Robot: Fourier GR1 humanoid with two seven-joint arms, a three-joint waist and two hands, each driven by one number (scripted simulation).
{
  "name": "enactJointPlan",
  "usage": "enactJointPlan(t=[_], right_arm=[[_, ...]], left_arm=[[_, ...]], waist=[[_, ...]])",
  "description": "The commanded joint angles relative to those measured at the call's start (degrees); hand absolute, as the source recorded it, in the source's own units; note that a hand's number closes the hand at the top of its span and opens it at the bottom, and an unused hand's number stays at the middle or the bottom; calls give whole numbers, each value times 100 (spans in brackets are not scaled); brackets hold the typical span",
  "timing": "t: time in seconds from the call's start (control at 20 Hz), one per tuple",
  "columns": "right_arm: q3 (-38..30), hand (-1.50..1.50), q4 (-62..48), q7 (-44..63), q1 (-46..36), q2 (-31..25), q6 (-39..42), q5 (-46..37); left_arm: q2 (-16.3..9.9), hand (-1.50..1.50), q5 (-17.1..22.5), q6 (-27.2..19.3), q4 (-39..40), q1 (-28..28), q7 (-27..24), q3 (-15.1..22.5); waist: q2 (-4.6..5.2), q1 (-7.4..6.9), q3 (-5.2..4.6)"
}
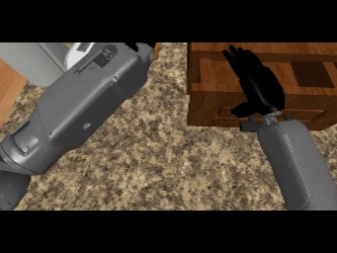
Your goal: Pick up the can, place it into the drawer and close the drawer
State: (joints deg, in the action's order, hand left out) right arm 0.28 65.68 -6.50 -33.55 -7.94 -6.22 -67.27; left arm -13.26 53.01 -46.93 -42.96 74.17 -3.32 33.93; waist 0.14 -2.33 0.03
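Right robot hand, seemingly flat, over drawer.

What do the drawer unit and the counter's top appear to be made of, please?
The drawer unit looks like brown wood with a smooth finish, showing faint grain lines. The counter's top looks like speckled stone, perhaps granite: mottled tan, cream and dark flecks.

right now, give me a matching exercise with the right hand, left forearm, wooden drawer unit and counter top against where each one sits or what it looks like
Things:
1. right hand
2. left forearm
3. wooden drawer unit
4. counter top

Descriptions:
A. speckled brown stone
B. grey, crossing the view's left side
C. black, fingers straight, over the drawer unit
D. brown, at upper right

Pairs: 1-C, 2-B, 3-D, 4-A
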Motion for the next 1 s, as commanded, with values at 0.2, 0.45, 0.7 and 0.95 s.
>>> enactJointPlan(t=[0.2,0.45,0.7,0.95], right_arm=[[-326,-150,-2069,-255,-605,-38,-1556,-453],[-448,-150,-3019,9,-1267,199,-2092,-690],[-806,-150,-3714,-190,-1830,-69,-2554,-598],[-931,-150,-4347,10,-2224,-54,-3132,-784]], left_arm=[[-515,-150,-241,-158,-1032,-586,401,47],[-730,-150,-264,52,-1206,-729,403,-124],[-906,-150,-407,-52,-1529,-913,537,-111],[-1039,-150,-435,61,-1631,-916,693,-195]], waist=[[6,-61,4],[71,-116,5],[79,-141,7],[138,-223,8]])
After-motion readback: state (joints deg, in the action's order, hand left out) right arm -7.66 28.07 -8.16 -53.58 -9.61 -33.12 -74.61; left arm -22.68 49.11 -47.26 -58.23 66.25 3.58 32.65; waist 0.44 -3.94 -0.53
